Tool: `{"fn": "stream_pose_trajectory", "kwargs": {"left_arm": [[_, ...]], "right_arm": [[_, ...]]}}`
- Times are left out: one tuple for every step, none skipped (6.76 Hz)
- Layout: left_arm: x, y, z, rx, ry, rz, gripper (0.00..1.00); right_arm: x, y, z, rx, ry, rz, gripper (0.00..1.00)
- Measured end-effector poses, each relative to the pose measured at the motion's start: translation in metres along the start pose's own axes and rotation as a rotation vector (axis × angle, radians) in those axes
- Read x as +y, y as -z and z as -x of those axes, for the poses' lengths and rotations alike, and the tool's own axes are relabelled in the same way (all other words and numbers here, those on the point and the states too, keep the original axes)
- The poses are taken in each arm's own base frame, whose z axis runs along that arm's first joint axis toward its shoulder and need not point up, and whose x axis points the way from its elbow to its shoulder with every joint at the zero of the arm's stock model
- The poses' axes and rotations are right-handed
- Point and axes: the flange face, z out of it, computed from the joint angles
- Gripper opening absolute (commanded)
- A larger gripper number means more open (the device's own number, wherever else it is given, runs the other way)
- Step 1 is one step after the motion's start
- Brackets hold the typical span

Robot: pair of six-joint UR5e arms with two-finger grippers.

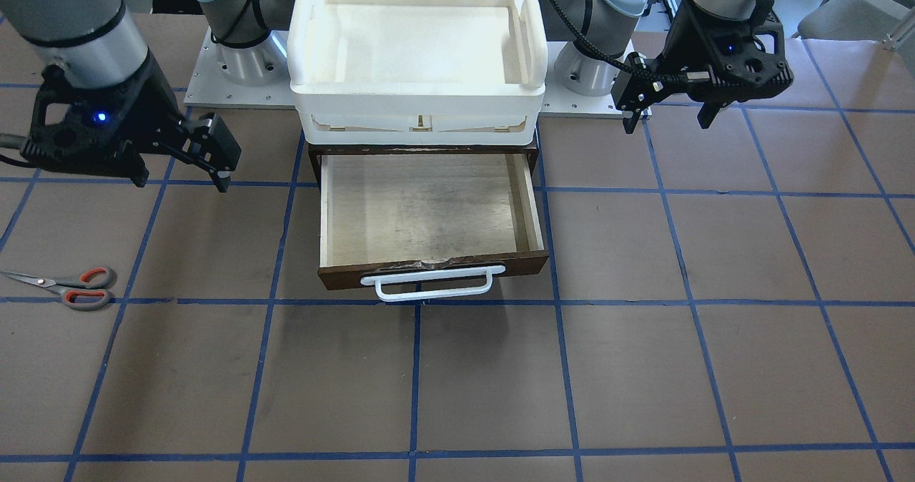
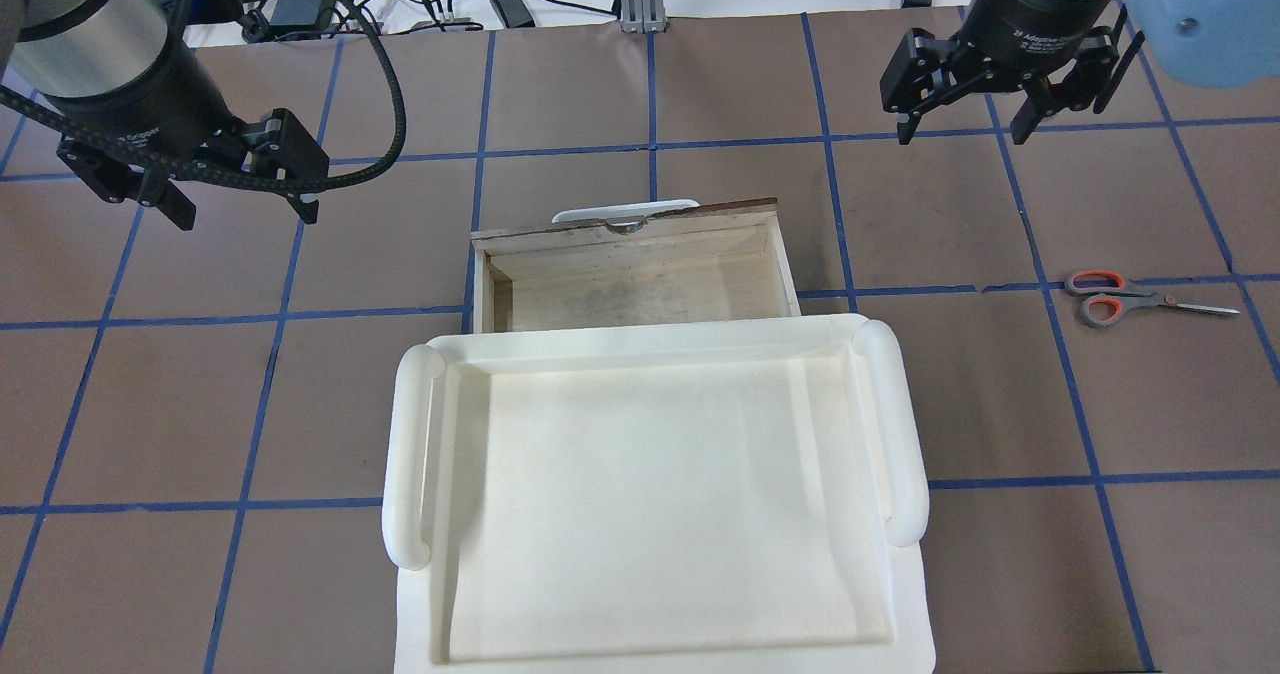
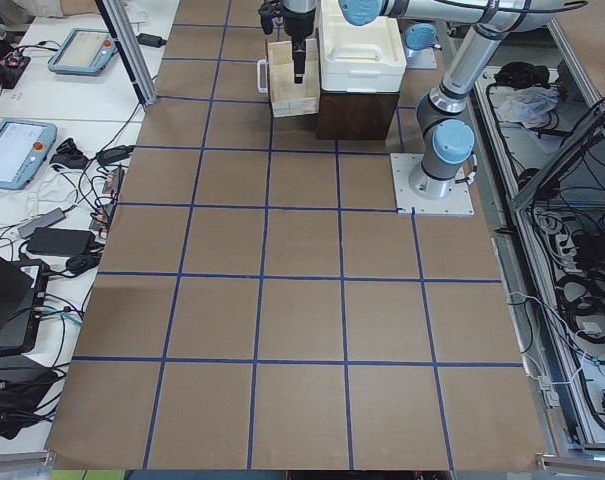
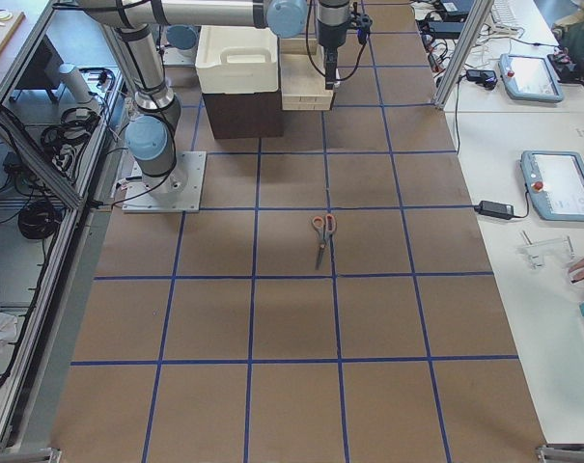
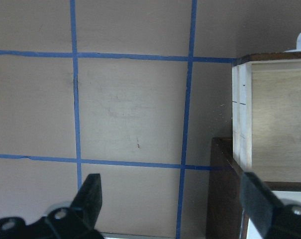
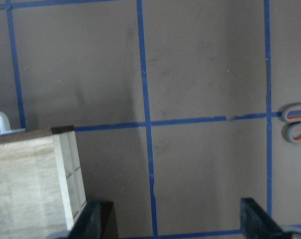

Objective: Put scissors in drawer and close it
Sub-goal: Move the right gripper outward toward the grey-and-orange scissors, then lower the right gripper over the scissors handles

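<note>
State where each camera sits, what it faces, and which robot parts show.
Front-facing: across the table, steeply down on drawer and tray; left arm at right, right arm at left.
Overhead: behind the robot, forward and down; both arms, jaws open.
Exterior left: table's left end, along it; left arm nearer.
Exterior right: opposite end; right arm nearer.
Left wrist: straight down; own jaws, drawer corner.
Right wrist: straight down; own jaws, scissors' handles.
Shared: front-facing and overhead both show scissors on the robot's right.
</note>
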Motion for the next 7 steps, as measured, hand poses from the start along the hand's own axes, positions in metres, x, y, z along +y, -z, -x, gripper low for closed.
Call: {"fn": "stream_pose_trajectory", "kwargs": {"left_arm": [[-0.002,-0.001,0.002,-0.004,0.005,-0.006,1.0],[-0.004,-0.002,0.006,-0.003,0.014,-0.006,1.0],[-0.006,-0.003,0.008,0.001,0.027,-0.007,1.0],[-0.007,-0.004,0.01,0.004,0.037,-0.009,1.0],[-0.007,-0.004,0.01,0.004,0.039,-0.008,1.0],[-0.008,-0.005,0.01,0.004,0.036,-0.005,1.0],[-0.008,-0.006,0.011,0.0,0.031,-0.002,1.0]], "right_arm": [[-0.025,-0.014,-0.019,0.007,-0.035,-0.035,1.0],[-0.039,-0.017,-0.056,0.017,-0.1,-0.063,1.0],[-0.046,-0.02,-0.105,0.024,-0.192,-0.066,1.0],[-0.048,-0.023,-0.144,0.03,-0.305,-0.065,1.0],[-0.046,-0.025,-0.167,0.048,-0.432,-0.058,1.0],[-0.041,-0.026,-0.181,0.104,-0.58,-0.052,1.0],[-0.038,-0.03,-0.191,0.17,-0.725,-0.061,1.0]]}}
